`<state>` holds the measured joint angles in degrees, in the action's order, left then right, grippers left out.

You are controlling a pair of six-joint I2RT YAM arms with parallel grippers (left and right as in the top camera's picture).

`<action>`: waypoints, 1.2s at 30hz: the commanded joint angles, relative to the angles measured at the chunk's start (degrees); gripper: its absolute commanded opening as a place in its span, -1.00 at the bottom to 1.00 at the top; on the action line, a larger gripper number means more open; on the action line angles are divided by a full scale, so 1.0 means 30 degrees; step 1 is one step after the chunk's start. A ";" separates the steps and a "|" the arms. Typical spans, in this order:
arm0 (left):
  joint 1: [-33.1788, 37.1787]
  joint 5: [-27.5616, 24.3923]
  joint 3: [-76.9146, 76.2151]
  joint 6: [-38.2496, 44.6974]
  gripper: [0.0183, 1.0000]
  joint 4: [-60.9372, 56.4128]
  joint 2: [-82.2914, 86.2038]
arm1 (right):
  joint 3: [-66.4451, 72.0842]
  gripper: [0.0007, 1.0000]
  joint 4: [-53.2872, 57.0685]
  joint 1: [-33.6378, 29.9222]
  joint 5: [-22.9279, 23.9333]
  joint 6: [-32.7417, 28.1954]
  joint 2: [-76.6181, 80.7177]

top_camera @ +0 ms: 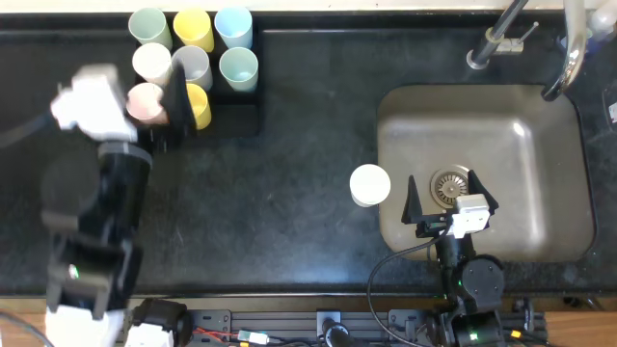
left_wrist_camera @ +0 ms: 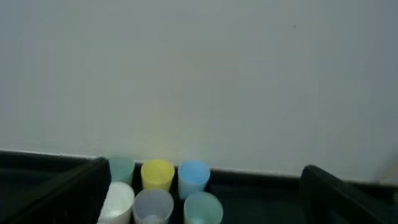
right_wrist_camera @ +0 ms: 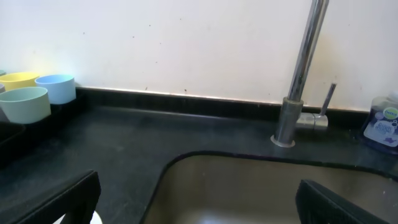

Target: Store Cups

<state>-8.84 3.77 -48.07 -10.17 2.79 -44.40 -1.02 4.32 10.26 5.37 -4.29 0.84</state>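
A black tray at the counter's back left holds several cups: green, yellow, blue, white, grey, teal, pink and a second yellow. My left gripper hovers above the tray's front row, between the pink and yellow cups. Its fingers are spread wide and open, with the back cups beyond them. A lone white cup stands on the counter beside the sink. My right gripper is open next to it, at the sink's near-left part.
The steel sink fills the right side, with a faucet behind it and a soap bottle at the far right. Dark counter lies between the tray and the sink. A white wall backs the counter.
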 commanded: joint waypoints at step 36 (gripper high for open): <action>0.1443 -0.2732 1.5875 0.0823 1.00 0.0546 1.4746 | 0.0248 1.00 -0.0087 0.0066 0.0073 -0.0007 -0.0189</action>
<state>-4.82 -3.51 -0.51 -8.75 4.25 -0.75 -1.02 4.34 10.26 5.37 -4.32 0.84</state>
